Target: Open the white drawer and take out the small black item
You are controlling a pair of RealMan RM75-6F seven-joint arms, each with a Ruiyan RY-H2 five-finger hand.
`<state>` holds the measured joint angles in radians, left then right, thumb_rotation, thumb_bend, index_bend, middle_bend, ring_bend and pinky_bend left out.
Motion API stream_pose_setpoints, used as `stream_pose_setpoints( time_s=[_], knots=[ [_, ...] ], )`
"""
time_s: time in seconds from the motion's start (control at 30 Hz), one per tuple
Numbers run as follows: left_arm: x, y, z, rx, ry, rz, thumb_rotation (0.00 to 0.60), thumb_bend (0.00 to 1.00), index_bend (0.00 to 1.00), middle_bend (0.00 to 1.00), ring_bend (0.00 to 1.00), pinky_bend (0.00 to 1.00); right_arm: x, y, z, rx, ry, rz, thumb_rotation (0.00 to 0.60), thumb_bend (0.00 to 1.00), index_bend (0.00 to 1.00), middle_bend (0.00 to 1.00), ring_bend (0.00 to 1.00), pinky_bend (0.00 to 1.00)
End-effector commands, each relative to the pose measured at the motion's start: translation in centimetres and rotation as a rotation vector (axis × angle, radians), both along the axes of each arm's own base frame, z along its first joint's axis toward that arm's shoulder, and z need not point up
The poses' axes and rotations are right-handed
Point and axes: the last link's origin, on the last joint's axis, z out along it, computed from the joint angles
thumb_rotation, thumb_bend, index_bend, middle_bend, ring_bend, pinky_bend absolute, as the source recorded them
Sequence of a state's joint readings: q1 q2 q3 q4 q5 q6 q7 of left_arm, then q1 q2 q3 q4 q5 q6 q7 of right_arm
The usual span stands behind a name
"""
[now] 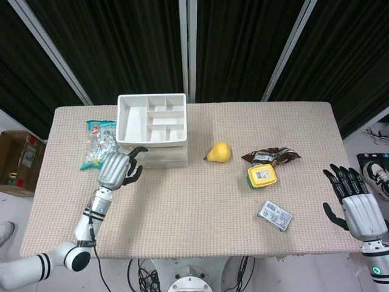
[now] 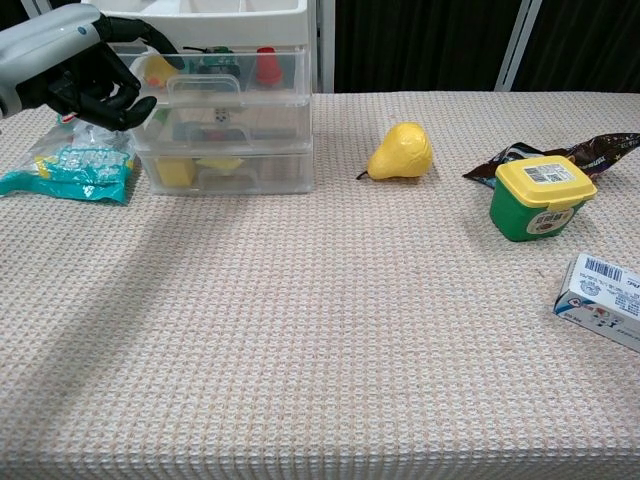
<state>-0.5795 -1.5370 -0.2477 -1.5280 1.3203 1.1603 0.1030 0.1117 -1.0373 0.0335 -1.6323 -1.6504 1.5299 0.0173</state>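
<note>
The white drawer unit (image 1: 152, 131) stands at the back left, and all of its drawers are closed. Through their clear fronts (image 2: 225, 110) I see yellow, red and dark small things; a dark item (image 2: 213, 66) lies in the top drawer. My left hand (image 1: 115, 169) hovers at the unit's front left corner. It holds nothing and its fingers are loosely curved. In the chest view the left hand (image 2: 75, 70) has one finger reaching toward the top drawer's left end. My right hand (image 1: 355, 204) is off the table's right edge, with its fingers spread and nothing in it.
A snack bag (image 1: 99, 144) lies left of the drawers, just behind my left hand. A yellow pear (image 1: 219, 152) sits mid-table. Further right are a brown wrapper (image 1: 271, 155), a yellow-lidded green tub (image 1: 262, 176) and a small box (image 1: 275, 215).
</note>
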Motion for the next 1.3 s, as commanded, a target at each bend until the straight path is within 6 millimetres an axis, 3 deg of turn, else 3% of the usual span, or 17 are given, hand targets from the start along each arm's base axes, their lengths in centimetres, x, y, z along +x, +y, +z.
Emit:
stream_pose_setpoints(
  time_s=[0.03,0.3,0.77,1.3],
  knots=[
    [0.3,0.0,0.1,-0.047,-0.024,0.004,0.600,0.47,0.31,0.85,0.99,1.00,0.0,0.0,0.0,-0.001,-0.001,0.000,0.600,0.33,0.00,0.00,0.00,0.00],
    [0.7,-1.1,1.2,-0.100,-0.081,-0.022,0.600,0.47,0.37,0.85,0.99,1.00,-0.2,0.1,0.1,-0.002,-0.003,-0.005,0.600,0.33,0.00,0.00,0.00,0.00],
    [0.5,-4.4,2.0,-0.217,-0.043,-0.051,0.600,0.46,0.40,0.85,0.98,1.00,-0.1,0.2,-0.1,0.003,-0.006,0.000,0.600,0.33,0.00,0.00,0.00,0.00],
    [0.7,-5.5,3.0,-0.272,-0.062,-0.071,0.600,0.46,0.40,0.85,0.98,1.00,0.1,0.4,-0.2,0.001,-0.009,0.000,0.600,0.33,0.00,0.00,0.00,0.00]
  ],
)
